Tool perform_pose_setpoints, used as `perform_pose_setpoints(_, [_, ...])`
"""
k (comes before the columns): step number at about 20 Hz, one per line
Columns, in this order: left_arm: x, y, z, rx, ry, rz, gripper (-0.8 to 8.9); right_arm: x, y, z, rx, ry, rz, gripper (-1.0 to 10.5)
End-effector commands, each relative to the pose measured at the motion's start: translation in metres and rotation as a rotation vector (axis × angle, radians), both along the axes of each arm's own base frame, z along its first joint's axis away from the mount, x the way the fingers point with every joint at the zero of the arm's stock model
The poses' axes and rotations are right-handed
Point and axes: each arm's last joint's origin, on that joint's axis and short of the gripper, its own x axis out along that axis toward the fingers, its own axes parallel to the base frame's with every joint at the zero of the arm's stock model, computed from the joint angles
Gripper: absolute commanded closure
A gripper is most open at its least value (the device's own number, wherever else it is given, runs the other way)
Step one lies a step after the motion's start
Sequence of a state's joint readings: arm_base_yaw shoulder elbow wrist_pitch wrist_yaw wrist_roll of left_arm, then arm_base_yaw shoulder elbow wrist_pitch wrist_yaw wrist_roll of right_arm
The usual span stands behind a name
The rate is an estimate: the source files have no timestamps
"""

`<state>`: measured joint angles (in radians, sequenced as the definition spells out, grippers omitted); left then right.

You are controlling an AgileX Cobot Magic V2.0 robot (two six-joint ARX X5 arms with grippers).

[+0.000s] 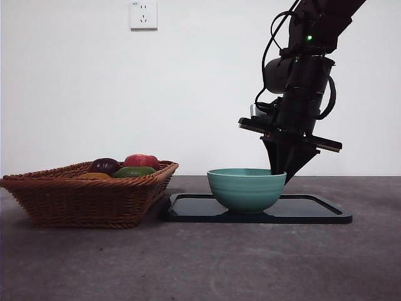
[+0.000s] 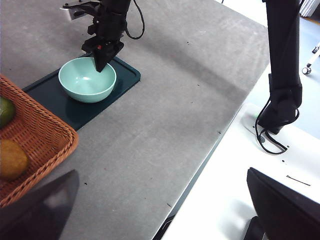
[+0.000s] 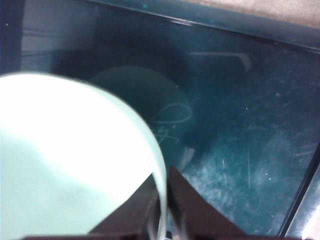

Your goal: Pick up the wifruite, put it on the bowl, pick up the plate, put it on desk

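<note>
While right gripper (image 1: pixel 280 169) pinches bowl (image 1: pixel 245 188) rim, one jaw inside, one outside, I see bowl empty on dark tray (image 1: pixel 313 213), tray flat on desk (image 1: pixel 250 263). Wifruite (image 2: pixel 10 159) sits in wicker basket (image 1: pixel 81 200), beside other fruit, well apart from bowl. Left gripper (image 2: pixel 150 210) waits high over desk edge, jaws spread wide, holding nothing. My judgement: fruit transfer not done; plate step not done.

Right claw (image 3: pixel 162 220) tips blurred at bowl (image 3: pixel 75 165) rim; basket (image 2: pixel 30 140) cut by edge.
</note>
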<state>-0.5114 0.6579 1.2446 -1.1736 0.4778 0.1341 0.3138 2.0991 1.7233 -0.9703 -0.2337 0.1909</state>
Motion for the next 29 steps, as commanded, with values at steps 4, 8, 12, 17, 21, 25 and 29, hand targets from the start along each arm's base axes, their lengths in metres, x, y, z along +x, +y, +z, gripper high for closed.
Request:
perform_pose_setpoints(4, [-0.001, 0.000, 0.002, 0.004, -0.004, -0.017, 1.88, -0.012, -0.002, 0.037, 0.000, -0.054, 0.050, 9.4])
perform_pose_setpoints(8, [-0.001, 0.000, 0.001, 0.006, 0.001, -0.016, 1.88, -0.048, -0.013, 0.095, 0.000, -0.126, 0.126, 9.4])
perform_pose_setpoints(12, [-0.001, 0.000, 0.001, 0.003, 0.006, -0.013, 1.88, -0.088, -0.023, 0.140, 0.007, -0.188, 0.186, 9.4])
perform_pose_setpoints(17, [-0.001, 0.000, 0.001, 0.002, 0.005, -0.013, 1.88, -0.125, -0.012, 0.153, 0.008, -0.174, 0.287, 9.4])
perform_pose_setpoints(21, [-0.001, 0.000, 0.001, 0.003, 0.006, -0.013, 1.88, -0.149, 0.004, 0.130, -0.003, -0.121, 0.373, 9.4])
perform_pose_setpoints(25, [-0.001, 0.000, 0.001, 0.002, 0.005, -0.013, 1.88, -0.165, 0.017, 0.087, -0.001, -0.096, 0.417, 9.4])
perform_pose_setpoints(29, [-0.001, 0.000, 0.001, 0.002, 0.006, -0.012, 1.88, -0.173, 0.024, 0.038, 0.000, -0.067, 0.408, 9.4])
